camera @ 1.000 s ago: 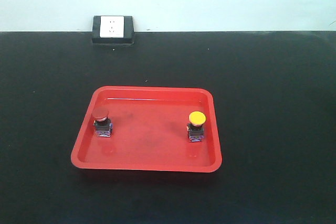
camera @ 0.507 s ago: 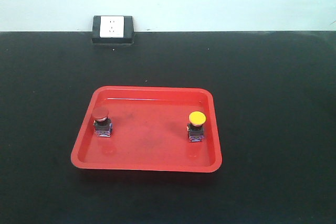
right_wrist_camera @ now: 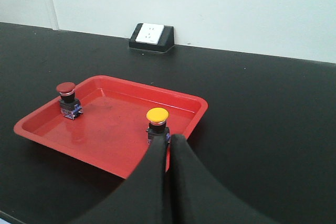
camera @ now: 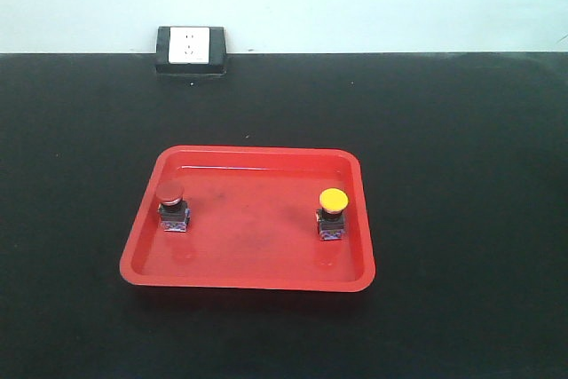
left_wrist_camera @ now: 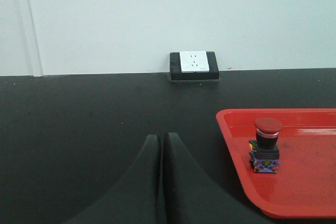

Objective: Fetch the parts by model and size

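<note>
The left gripper (left_wrist_camera: 160, 153) is pressed closed with nothing between its jaws, hovering over bare black table (left_wrist_camera: 79, 124) just left of the red tray (left_wrist_camera: 315, 182). The right gripper (right_wrist_camera: 169, 153) is likewise closed and empty, its tips close in front of the yellow-capped switch (right_wrist_camera: 157, 124) as seen from the right wrist view; whether they touch it cannot be told.

Across the last second nothing in the front view shifts: the red-capped switch (camera: 171, 206) stays upright near the tray's left wall, the yellow-capped switch (camera: 332, 214) stays upright near its right wall, the two well apart, and no arm enters that view. The tray (camera: 257, 277) sits where it was, with the wall socket (camera: 190, 49) at the far edge of the table.

This stillness suggests the fetching is either finished, with both switches delivered into the tray, or not yet begun; the frames alone do not settle which. Either way, neither gripper holds a part.
</note>
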